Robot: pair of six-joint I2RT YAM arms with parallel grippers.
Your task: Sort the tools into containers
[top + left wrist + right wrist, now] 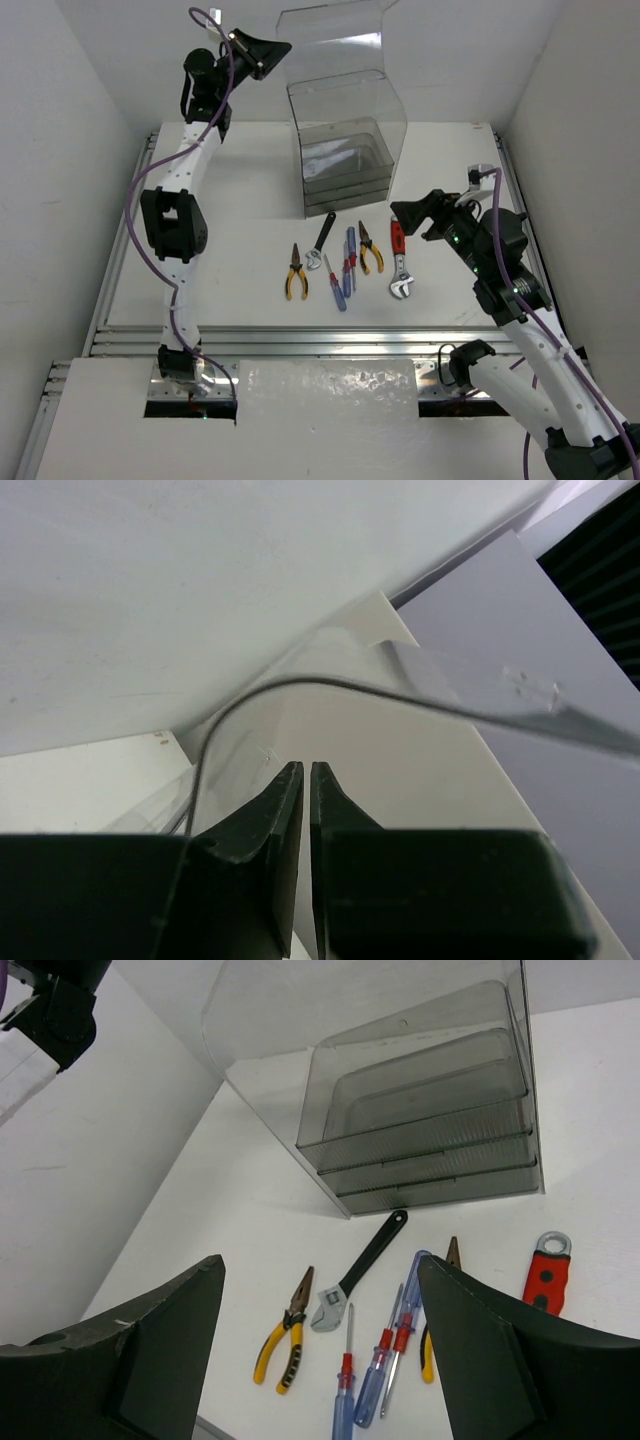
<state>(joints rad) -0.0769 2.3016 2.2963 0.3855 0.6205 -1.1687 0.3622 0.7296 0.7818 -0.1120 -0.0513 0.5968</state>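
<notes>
The tools [345,262] lie in a loose row on the table [240,200] just in front of the containers [345,165], none inside it yet; all look like rigid steel, small but dense, so they should not bend, though smooth shanks may slip and a grip far from the middle would likely let one tip; the rubbery handles seem the best hold. The black-handled wrench [355,1285] lies nearest the containers, its handle end almost at the lowest tray; one pair of yellow-handled pliers [283,1345] lies in front of the containers' left corner, apart and easy to reach; the screwdrivers [385,1360] are thin, round and packed together, likely to roll and hard to single out; the red-handled wrench [399,262] lies in front of the right corner. The right gripper [415,215] hovers just right of the containers' front, jaws wide, empty. The left gripper [262,52] hangs high beside the containers' tall clear top [400,695], jaws all but closed on nothing visible; that thin top looks flexible and easily knocked, and the shallow tray openings leave little room.
</notes>
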